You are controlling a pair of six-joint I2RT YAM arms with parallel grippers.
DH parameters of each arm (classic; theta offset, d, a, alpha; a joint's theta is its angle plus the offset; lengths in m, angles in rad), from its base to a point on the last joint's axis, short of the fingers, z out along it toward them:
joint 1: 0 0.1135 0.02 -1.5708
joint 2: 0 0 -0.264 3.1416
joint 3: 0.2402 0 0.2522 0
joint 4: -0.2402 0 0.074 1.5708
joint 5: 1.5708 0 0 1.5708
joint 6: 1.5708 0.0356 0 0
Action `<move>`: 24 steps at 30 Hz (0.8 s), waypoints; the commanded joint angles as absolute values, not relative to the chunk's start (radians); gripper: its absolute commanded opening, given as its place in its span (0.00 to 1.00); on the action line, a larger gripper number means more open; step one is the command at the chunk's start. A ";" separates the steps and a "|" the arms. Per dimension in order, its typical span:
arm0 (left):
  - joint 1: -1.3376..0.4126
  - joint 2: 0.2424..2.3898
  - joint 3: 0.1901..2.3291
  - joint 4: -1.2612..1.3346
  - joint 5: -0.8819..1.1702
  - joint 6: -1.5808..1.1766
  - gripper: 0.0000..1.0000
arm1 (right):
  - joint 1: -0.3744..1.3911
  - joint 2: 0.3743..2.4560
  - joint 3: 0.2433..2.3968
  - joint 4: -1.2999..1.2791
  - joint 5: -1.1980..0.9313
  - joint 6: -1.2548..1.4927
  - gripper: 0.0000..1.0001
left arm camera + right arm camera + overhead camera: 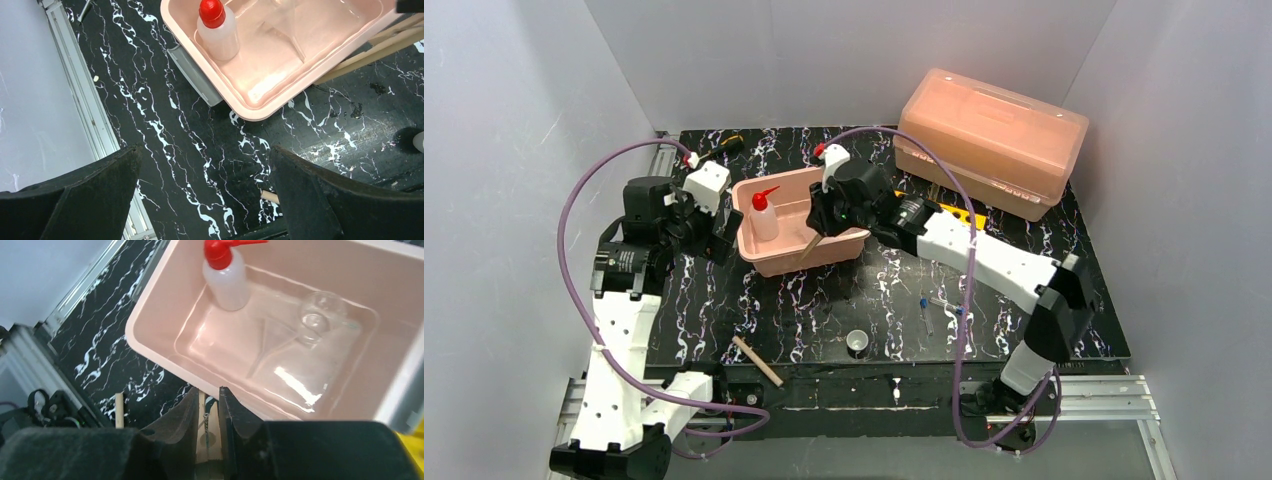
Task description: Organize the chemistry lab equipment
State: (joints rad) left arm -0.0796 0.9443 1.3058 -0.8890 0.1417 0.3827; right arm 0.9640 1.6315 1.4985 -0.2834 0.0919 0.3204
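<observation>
Right pincer [206, 400] clamped tight on wooden clamp [202, 440], above near rim of pink tub [160, 295], likely for drop-in beside squeeze bottle [227, 282]. Left pincer [205, 148] wide open, empty, beside tub. Second clamp [757, 361] lies on worktop [824, 310].

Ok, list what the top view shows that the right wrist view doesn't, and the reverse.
Only the top view: the big lidded box, the small cup and the blue-capped tubes. Only the right wrist view: the clear glass beaker inside the pink tub, and the close look at the right gripper pinched on a wooden clamp. Both: the tub, the white bottle with red nozzle standing in it, and the clamp.
</observation>
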 commanded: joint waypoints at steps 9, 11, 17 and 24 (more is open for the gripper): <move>-0.073 0.943 1.269 -0.873 0.154 0.407 0.98 | 0.806 1.747 1.861 -0.413 -0.657 0.277 0.17; -0.073 0.945 1.270 -0.871 0.156 0.405 0.98 | 0.779 1.759 1.890 -0.431 -0.697 0.282 0.17; -0.072 0.951 1.273 -0.876 0.166 0.396 0.98 | 0.739 1.782 1.853 -0.362 -0.550 0.316 0.18; -0.072 0.956 1.268 -0.878 0.158 0.399 0.98 | 0.737 1.922 1.899 -0.358 -0.348 0.307 0.21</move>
State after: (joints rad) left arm -0.0795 0.9569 1.2720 -0.8680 0.1467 0.4000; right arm 0.7361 1.8417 1.8588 -0.3859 -0.4651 0.3077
